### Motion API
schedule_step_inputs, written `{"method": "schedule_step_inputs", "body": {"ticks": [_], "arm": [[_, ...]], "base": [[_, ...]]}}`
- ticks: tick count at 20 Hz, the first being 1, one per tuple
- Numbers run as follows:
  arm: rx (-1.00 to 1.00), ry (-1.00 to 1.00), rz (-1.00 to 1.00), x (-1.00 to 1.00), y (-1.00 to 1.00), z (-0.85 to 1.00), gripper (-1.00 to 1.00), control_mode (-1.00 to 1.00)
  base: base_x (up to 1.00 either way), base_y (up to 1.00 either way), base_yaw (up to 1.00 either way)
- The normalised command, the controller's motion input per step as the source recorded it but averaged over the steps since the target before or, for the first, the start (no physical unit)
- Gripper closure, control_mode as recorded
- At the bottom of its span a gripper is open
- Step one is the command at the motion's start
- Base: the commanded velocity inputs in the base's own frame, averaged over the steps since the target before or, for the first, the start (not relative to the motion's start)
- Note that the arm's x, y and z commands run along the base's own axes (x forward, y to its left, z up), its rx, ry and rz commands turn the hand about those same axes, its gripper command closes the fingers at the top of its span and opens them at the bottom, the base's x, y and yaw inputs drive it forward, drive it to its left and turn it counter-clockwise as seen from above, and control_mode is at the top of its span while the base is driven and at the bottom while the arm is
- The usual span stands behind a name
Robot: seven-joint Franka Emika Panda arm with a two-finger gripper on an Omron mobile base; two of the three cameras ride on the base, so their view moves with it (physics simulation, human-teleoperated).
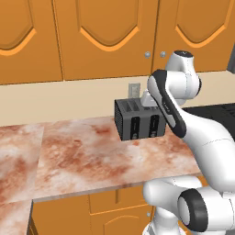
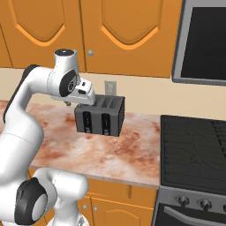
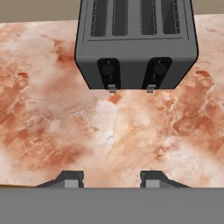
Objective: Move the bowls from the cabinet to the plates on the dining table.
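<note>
You are facing the orange wall cabinet, its arched-panel doors closed and two small round silver knobs side by side at the lower edge of the doors. Whether the bowls sit behind those doors you cannot tell from here. Below the cabinet runs a beige wall strip, and beneath that the marbled reddish-brown and white counter. To the right of the counter, in the right base view, sits a black stovetop with a dark microwave above it. On the counter, near the wall, stands a black four-slot toaster, with a pale wall socket just behind it. Your white arm bends over the counter in front of the toaster. The gripper hangs above bare counter, its fingertips parted, a clear gap between them, holding nothing.
</note>
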Motion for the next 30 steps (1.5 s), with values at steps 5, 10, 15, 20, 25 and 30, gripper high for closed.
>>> {"method": "schedule_step_inputs", "body": {"ticks": [5,10,15,20,25,30], "arm": [[0.00,-0.04,0.00,-0.07,0.00,0.06,-1.00,-1.00],[-0.01,-0.14,0.00,-0.21,0.00,0.28,-1.00,-1.00],[-0.03,-0.17,0.00,-0.16,0.00,0.38,-1.00,-1.00],[0.00,-0.14,0.00,-0.02,0.00,0.46,-1.00,-1.00],[0.00,-0.08,-0.02,0.00,-0.01,0.43,-1.00,-1.00],[0.00,-0.03,-0.05,0.00,-0.09,0.29,-1.00,-1.00]], "base": [[0.00,0.00,0.00],[0.00,0.00,0.00],[0.00,0.00,0.00],[0.00,0.00,0.00],[0.00,0.00,0.00],[0.00,0.00,0.00]]}}
